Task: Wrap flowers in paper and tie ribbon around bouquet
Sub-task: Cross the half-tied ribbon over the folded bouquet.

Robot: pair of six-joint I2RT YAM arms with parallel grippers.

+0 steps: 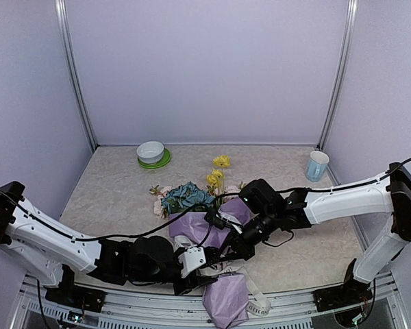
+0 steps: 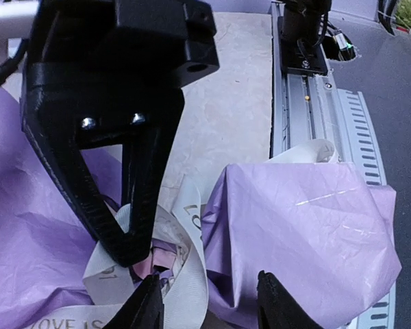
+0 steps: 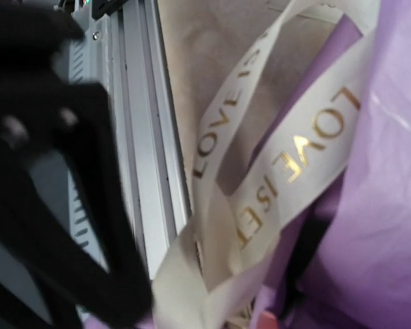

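So, both arms are stretched low over the tabletop [image 1: 109, 185] and angled in toward each other at its near edge. The left arm is laid almost flat. The left end effector [image 2: 209, 308] is spread partway. Only its two fingertips [image 2: 147, 305] are seen at the bottom of the left wrist view, and a fold of the paper [image 2: 301, 226] is straddled by them. Whether the paper is actually pressed can't be told.

The right arm is stretched across from the other side with the wrist bent down. The right end effector [image 2: 127, 248] is pressed together into one black point, and the ribbon [image 2: 185, 264] is pinched at its tip, just ahead of the left fingertips.

The ribbon is cream, flat and floppy, looped over itself right under that tip, and gold-brown "LOVE IS" lettering can be read on it. The bouquet [image 1: 205, 229] is laid under both end effectors, with crinkly lilac paper bunched round the stems. Its tail is draped past the left end effector toward the rail [image 2: 308, 103]. The flowers [image 1: 188, 195] (blue head, yellow blooms, pale pink bits) are fanned out beyond the right end effector.

The left fingers are badly blurred in the right wrist view. The stems are hidden by the paper, and from above the spot where ribbon meets paper is mostly covered by the arms.
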